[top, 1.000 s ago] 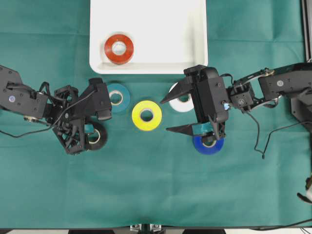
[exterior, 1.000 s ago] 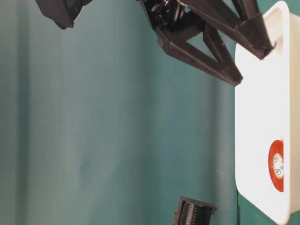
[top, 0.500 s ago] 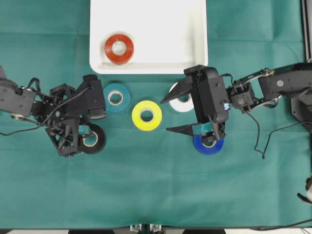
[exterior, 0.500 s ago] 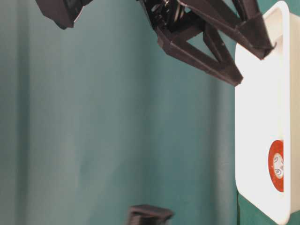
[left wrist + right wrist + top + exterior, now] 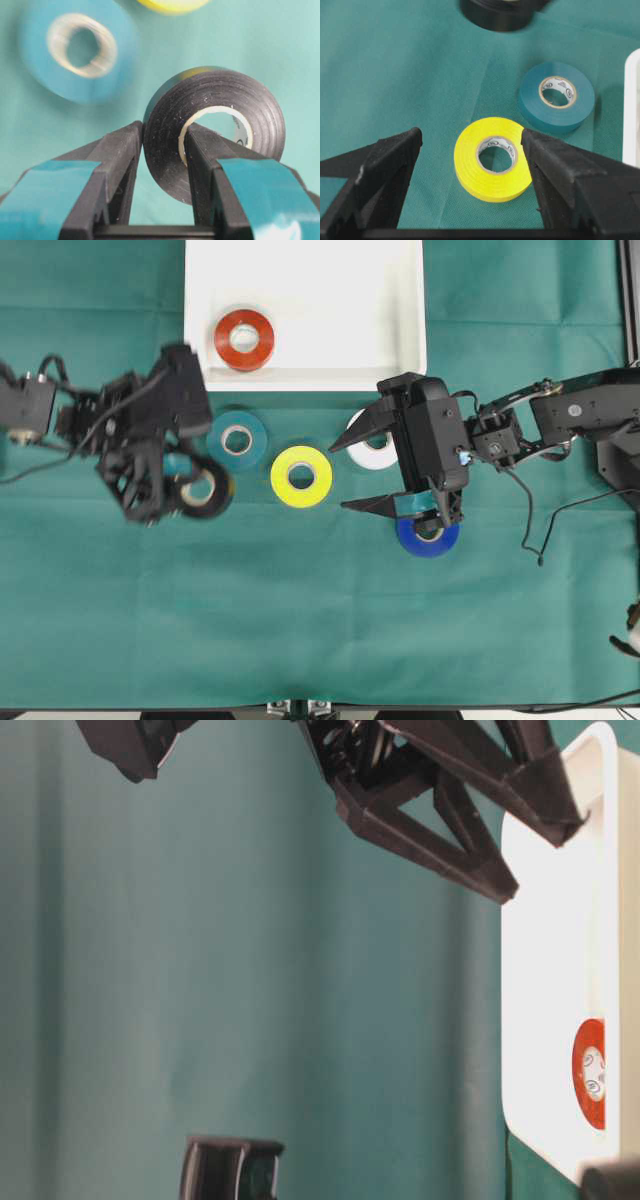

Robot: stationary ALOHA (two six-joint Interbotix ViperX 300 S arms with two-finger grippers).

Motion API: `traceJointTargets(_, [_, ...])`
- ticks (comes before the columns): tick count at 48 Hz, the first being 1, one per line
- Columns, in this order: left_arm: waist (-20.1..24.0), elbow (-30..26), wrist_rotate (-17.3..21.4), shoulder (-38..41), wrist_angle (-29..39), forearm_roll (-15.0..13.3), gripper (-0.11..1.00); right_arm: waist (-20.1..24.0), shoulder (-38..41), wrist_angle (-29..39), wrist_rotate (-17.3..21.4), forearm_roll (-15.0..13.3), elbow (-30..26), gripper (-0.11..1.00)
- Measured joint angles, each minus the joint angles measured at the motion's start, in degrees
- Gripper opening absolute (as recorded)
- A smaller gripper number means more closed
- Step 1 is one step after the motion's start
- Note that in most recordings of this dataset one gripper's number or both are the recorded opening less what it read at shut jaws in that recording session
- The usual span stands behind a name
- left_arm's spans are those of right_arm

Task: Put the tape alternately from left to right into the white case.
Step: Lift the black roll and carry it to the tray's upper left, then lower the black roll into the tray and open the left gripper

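My left gripper [image 5: 190,490] [image 5: 164,135] is shut on the black tape [image 5: 205,490] [image 5: 215,130], with one finger through the core and one outside the wall. The roll hangs tilted just left of the teal tape [image 5: 237,440] [image 5: 556,95]. The white case [image 5: 390,300] [image 5: 555,940] holds the red tape [image 5: 243,339] [image 5: 590,1072]. My right gripper [image 5: 341,477] [image 5: 471,137] is open, and its fingers frame the yellow tape [image 5: 301,476] [image 5: 492,157] without touching it. Its body partly hides the white tape [image 5: 372,455] and the blue tape [image 5: 428,538].
Green cloth [image 5: 300,620] covers the table. The near rim of the case [image 5: 300,382] lies just beyond the teal roll. Cables trail from both arms, and a metal frame [image 5: 630,300] stands at the right edge.
My left gripper has carried the black roll up off the cloth and toward the case, close beside the teal roll. The right arm has not moved.
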Motion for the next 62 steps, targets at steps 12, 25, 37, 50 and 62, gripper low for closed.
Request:
traceJointTargets(12, [8.2, -1.5, 11.3, 0.1, -1.6, 0.1, -0.04, 0.0, 0.0, 0.0, 0.0, 0.0, 0.0, 0.84])
traceJointTargets(25, [17.1, -1.8, 17.8, 0.0, -4.7, 0.1, -0.04, 0.1, 0.0, 0.0, -0.1, 0.0, 0.0, 0.84])
traceJointTargets(37, [26.3, -2.3, 23.6, 2.8, -8.3, 0.1, -0.04, 0.1, 0.0, 0.0, -0.1, 0.0, 0.0, 0.84])
traceJointTargets(50, [31.2, -4.7, 27.4, 8.6, -10.9, 0.1, -0.04, 0.1, 0.0, -0.1, -0.1, 0.0, 0.0, 0.84])
traceJointTargets(62, [32.7, -7.5, 28.0, 12.3, -11.4, 0.1, -0.04, 0.1, 0.2, -0.1, -0.1, 0.0, 0.0, 0.84])
